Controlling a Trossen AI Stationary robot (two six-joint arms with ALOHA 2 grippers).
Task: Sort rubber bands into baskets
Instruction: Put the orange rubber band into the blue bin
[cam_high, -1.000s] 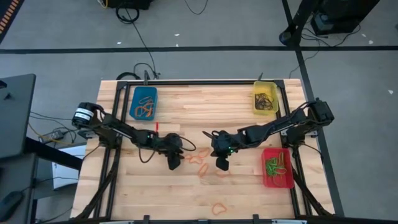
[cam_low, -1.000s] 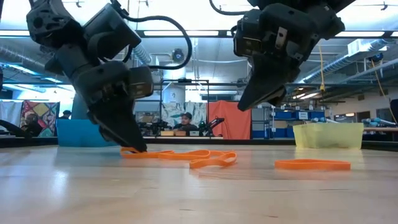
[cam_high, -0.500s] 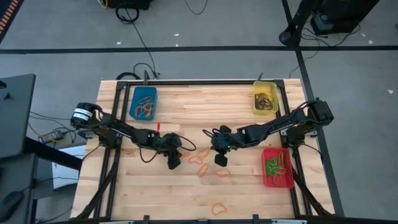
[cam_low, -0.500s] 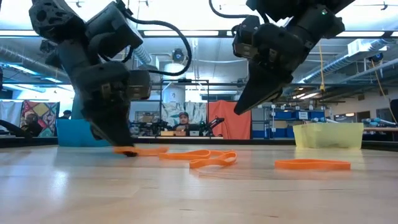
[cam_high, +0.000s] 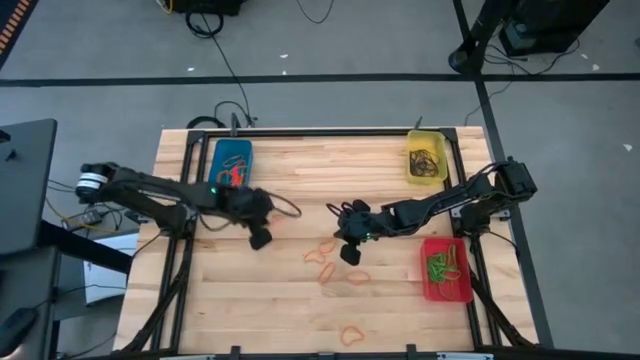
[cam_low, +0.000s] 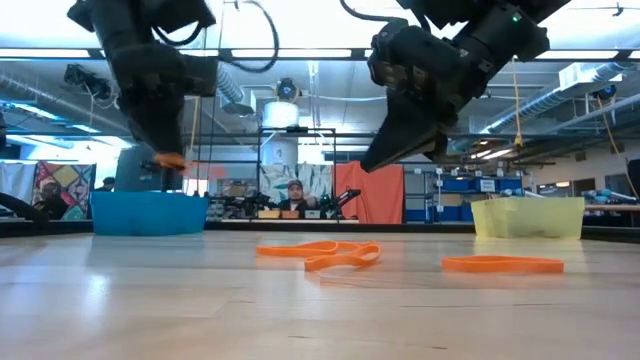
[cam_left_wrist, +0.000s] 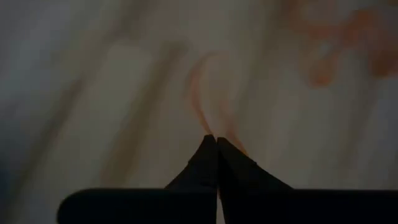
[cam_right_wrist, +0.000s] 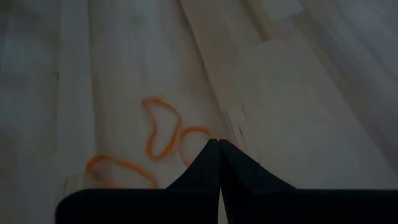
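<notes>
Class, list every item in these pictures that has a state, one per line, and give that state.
left hand: shut on an orange rubber band, raised above the table
right hand: shut, empty, hovering over the loose bands
blue basket: holds orange bands
yellow basket: holds dark bands
red basket: holds green bands
loose orange bands: lying flat on the table

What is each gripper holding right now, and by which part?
Left gripper pinches an orange rubber band at one end of its loop. Right gripper is shut, holding nothing.

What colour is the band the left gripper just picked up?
Orange. The band pinched in the shut left gripper shows best in the low view.
</notes>
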